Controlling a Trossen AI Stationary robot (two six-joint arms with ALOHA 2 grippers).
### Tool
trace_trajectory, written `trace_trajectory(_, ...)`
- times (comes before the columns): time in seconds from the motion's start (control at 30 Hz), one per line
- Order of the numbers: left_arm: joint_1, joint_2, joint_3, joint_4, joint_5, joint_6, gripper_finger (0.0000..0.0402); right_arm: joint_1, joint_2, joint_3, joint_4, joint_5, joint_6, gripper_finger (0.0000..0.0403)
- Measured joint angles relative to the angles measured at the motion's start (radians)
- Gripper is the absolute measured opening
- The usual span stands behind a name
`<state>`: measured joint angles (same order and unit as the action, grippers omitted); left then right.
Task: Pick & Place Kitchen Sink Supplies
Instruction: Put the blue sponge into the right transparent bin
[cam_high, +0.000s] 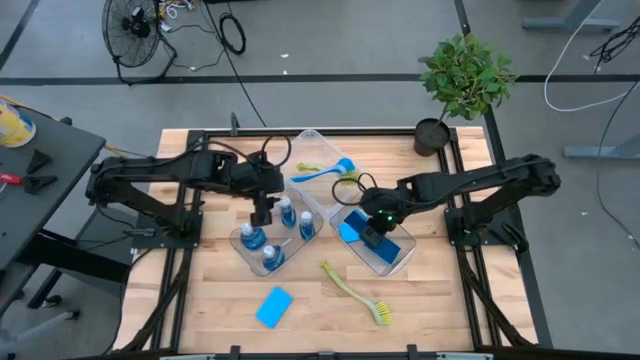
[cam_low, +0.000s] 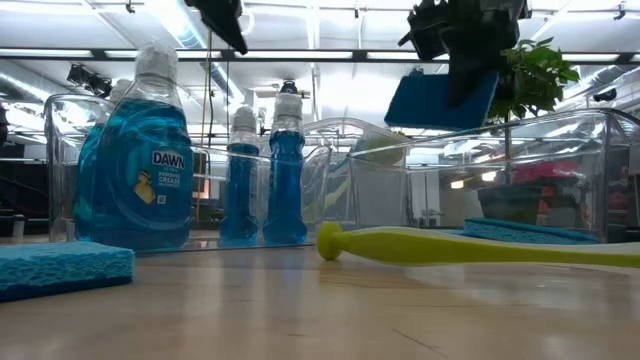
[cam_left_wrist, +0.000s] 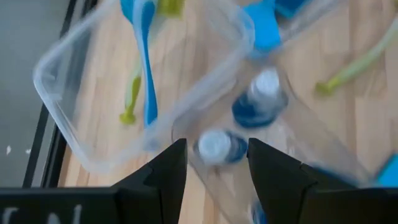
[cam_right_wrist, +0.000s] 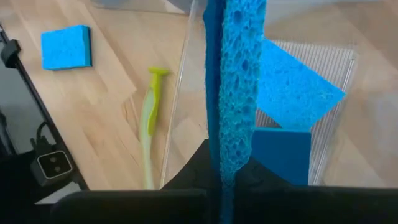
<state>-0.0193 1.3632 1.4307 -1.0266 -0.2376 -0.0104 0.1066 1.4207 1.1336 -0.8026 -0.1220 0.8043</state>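
Note:
My right gripper (cam_high: 372, 230) is shut on a blue sponge (cam_right_wrist: 233, 93) above the right clear bin (cam_high: 395, 262). That bin holds two more blue sponges (cam_right_wrist: 295, 87). My left gripper (cam_high: 262, 212) is open and empty above the left clear bin (cam_high: 240, 240). Several bottles of blue liquid (cam_high: 287, 212) stand upright in that bin. In the left wrist view the open fingers (cam_left_wrist: 177, 162) stand on either side of a bottle's white cap (cam_left_wrist: 214, 146), well above it. A light-blue sponge (cam_high: 273, 306) and a yellow-green brush (cam_high: 355, 293) lie on the table near its front edge. My right gripper pinches the sponge between its two fingers, one on each broad face (cam_right_wrist: 239, 143), coming from above and pointing down. The sponge stands on edge in the hold and reaches out past the fingertips. In the low view the sponge (cam_low: 440, 100) is tilted and lifted clear above the bin.
A third clear bin (cam_high: 300, 150) at the far middle holds a blue brush (cam_high: 330, 172) and a green brush. A potted plant (cam_high: 462, 80) stands at the far right corner. Bare wood lies at the table's near left and near right.

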Motion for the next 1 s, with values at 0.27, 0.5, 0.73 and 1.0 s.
trace_trajectory(0.27, -0.031, -0.107, -0.114, -0.033, 0.028, -0.01, 0.0174, 0.0, 0.032, 0.0, 0.002, 0.001, -0.001, 0.0011)
trace_trajectory(0.5, -0.042, -0.341, -0.308, 0.034, 0.027, -0.13, 0.0174, 0.0, 0.032, 0.0, -0.005, 0.009, 0.003, 0.0011)
trace_trajectory(0.73, -0.041, -0.493, -0.356, 0.046, 0.007, -0.211, 0.0174, -0.001, 0.032, 0.0, -0.005, 0.023, 0.049, 0.0024)
trace_trajectory(1.0, -0.041, -0.512, -0.358, 0.061, -0.007, -0.186, 0.0174, -0.005, 0.032, 0.0, -0.012, 0.006, 0.085, 0.0139)
